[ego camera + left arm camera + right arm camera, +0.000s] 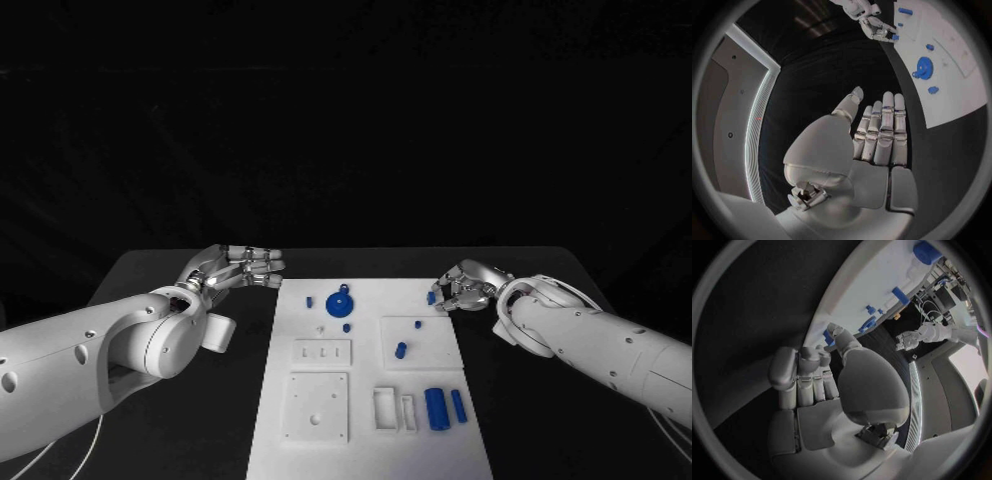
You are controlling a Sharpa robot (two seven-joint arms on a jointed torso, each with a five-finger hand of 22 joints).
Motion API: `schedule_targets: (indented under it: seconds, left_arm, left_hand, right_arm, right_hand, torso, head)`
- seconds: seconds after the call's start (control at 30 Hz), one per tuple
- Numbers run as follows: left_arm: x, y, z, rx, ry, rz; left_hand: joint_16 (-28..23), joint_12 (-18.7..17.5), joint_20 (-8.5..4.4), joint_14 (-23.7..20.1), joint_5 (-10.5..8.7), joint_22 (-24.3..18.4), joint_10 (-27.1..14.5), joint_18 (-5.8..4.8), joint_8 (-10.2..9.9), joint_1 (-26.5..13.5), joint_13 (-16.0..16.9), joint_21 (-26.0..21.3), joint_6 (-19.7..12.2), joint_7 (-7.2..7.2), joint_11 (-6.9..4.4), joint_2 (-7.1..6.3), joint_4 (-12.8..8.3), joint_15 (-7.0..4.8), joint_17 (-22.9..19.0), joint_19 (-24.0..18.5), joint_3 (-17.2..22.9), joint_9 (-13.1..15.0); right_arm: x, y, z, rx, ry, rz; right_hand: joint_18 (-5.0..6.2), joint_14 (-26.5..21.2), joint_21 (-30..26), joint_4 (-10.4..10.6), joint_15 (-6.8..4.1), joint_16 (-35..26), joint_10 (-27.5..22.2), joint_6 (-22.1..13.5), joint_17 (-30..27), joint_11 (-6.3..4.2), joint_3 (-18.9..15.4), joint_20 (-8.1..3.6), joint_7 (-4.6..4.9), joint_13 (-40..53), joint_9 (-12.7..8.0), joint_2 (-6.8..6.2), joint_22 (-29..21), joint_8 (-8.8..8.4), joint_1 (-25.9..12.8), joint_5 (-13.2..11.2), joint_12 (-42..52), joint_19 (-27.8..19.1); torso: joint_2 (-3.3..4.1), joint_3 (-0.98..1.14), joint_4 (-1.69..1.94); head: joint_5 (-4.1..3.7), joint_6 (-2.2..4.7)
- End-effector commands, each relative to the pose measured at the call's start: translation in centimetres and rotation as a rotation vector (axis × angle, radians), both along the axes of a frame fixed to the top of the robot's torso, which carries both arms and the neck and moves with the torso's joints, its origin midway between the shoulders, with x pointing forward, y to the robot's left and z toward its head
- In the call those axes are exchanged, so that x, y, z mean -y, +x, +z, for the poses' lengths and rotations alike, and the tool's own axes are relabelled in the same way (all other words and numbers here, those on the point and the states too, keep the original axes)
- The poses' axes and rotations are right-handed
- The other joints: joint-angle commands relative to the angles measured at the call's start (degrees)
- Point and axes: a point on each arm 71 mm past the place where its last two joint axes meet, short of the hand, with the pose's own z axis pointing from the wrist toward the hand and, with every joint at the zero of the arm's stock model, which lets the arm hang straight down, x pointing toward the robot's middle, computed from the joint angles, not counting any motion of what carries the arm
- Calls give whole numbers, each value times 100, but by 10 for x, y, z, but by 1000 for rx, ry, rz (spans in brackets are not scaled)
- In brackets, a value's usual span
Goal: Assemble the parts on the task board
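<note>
The white task board (pixel 368 440) lies in the middle of the black table. Blue parts lie on it: a round disc (pixel 340 304), small pegs (pixel 401 349) and two cylinders (pixel 436 408) near the front. My left hand (pixel 238 268) hovers off the board's far left corner, fingers straight and together, holding nothing (pixel 876 135). My right hand (pixel 464 288) is at the board's far right edge, its fingertips at a small blue part (pixel 431 296). In the right wrist view that part (pixel 827 337) sits between thumb and fingers; I cannot tell whether they pinch it.
White sub-plates (pixel 323 352) (pixel 316 407) and a white frame (pixel 389 408) sit on the board's near half. Bare black table (pixel 216 430) lies on both sides of the board.
</note>
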Motion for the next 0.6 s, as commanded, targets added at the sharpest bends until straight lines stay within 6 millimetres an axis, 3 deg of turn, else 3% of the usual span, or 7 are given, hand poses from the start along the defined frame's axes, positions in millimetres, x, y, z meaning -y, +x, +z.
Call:
schedule_targets:
  seconds: [0.03, 0.27, 0.6]
  left_arm:
    - [2, 0, 1, 8, -4, -21]
    - [2, 0, 1, 7, -4, -21]
    - [2, 0, 1, 6, -3, -22]
  left_hand:
    - [-16, 22, -4, -6, 9, 5, -25, -50, 20, -59, 4, 25, -40, 8, -5, 3, -22, -16, -9, -40, -7, 6]
    - [-16, 22, -2, -6, 8, 2, -32, -49, 21, -61, 4, 30, -46, 10, -3, 12, -16, -14, -9, -42, -22, 7]
    - [-16, 22, -2, -8, 8, -2, -32, -49, 21, -59, 4, 30, -45, 10, -4, 17, -10, -15, -8, -42, -30, 7]
  right_arm:
    - [-3, -1, -4, -15, 14, 18]
    - [-2, -1, -6, -15, 29, 8]
    - [-4, 0, -7, -13, 55, 1]
  right_hand:
    - [-71, 6, -22, -3, 39, -23, -22, -43, 0, 6, -33, 29, 6, -9, 0, 71, 790, -26, -7, -2, -19, 91]
    - [-70, 12, -14, 76, 40, -13, -15, -48, 13, 9, -125, 31, 6, 0, 1, 95, 792, -25, -53, -73, 0, 100]
    - [-74, 27, 8, 190, 37, 25, 16, -1, 53, 3, -216, 28, -6, 27, 1, 159, 797, -25, -70, -139, 42, 109]
  torso:
    - [-5, -8, -7]
    - [-7, -21, -7]
    - [-11, -18, -19]
  head:
    - [7, -13]
    - [5, -22]
    - [14, -24]
